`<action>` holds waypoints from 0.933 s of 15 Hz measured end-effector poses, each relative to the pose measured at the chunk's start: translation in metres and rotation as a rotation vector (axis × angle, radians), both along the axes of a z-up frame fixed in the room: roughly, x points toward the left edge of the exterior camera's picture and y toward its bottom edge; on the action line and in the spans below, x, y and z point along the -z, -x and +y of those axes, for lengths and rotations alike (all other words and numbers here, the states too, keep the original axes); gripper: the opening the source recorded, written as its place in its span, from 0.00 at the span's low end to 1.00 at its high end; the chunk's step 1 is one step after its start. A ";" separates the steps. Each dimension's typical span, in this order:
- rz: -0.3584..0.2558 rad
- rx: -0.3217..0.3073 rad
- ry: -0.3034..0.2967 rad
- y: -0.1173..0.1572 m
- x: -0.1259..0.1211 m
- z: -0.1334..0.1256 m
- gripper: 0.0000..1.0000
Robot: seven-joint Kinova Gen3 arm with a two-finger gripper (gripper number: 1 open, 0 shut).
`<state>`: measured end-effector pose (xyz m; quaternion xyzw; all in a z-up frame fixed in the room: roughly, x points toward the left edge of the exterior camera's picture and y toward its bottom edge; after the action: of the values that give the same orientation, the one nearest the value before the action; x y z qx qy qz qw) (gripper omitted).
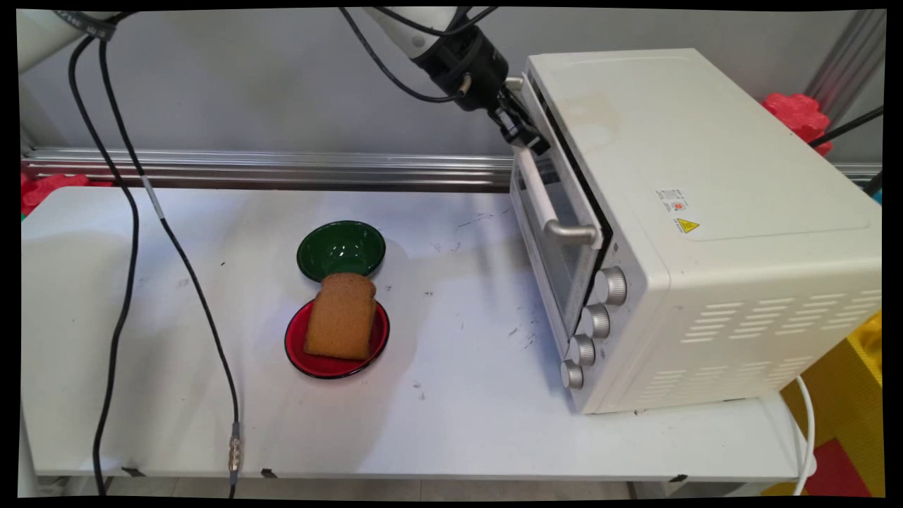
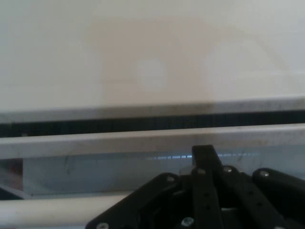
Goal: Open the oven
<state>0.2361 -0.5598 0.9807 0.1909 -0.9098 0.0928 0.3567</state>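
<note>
Closest to the camera is the big white table point(image 1: 458, 423). On its 3 o'clock side sits a cream toaster oven point(image 1: 705, 176), and its glass door point(image 1: 557, 233) faces 9 o'clock. A thin dark gap shows between the top of the door and the oven body. Two black cables point(image 1: 127, 233) hang down at the 9 o'clock side. The black gripper point(image 1: 525, 137) is up at 12 o'clock, right at the top end of the door's pale handle point(image 1: 540, 197). You cannot tell if the gripper is open or closed. In the hand view the gripper point(image 2: 202, 157) is very close to the oven point(image 2: 152, 57), and the handle point(image 2: 57, 210) runs out toward 9 o'clock. Near the middle of the table a slice of brown bread point(image 1: 342, 317) lies on a red plate point(image 1: 310, 360). A green bowl point(image 1: 341, 248) sits close to the plate at its 12 o'clock side. Four small silver knobs point(image 1: 596, 321) line the oven's front.
</note>
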 end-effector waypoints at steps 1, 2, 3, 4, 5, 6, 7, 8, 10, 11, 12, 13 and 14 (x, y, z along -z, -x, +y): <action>-0.003 0.000 0.000 -0.002 0.001 0.001 0.00; -0.007 0.000 -0.001 -0.004 0.002 0.002 0.00; -0.013 0.000 -0.002 -0.008 0.003 0.004 0.00; -0.019 -0.002 -0.004 -0.012 0.005 0.005 0.00; -0.025 -0.002 -0.006 -0.015 0.006 0.007 0.00; -0.033 -0.003 -0.009 -0.020 0.007 0.009 0.00; -0.040 -0.004 -0.013 -0.024 0.008 0.011 0.00; -0.046 -0.003 -0.015 -0.028 0.009 0.012 0.00; -0.061 -0.002 -0.023 -0.037 0.012 0.016 0.00; -0.066 -0.003 -0.026 -0.040 0.013 0.018 0.00; -0.072 -0.003 -0.029 -0.044 0.014 0.020 0.00; -0.077 -0.001 -0.033 -0.046 0.016 0.021 0.00; -0.083 0.000 -0.037 -0.051 0.017 0.022 0.00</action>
<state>0.2869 -0.5375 0.9632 0.1934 -0.9254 0.0839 0.3149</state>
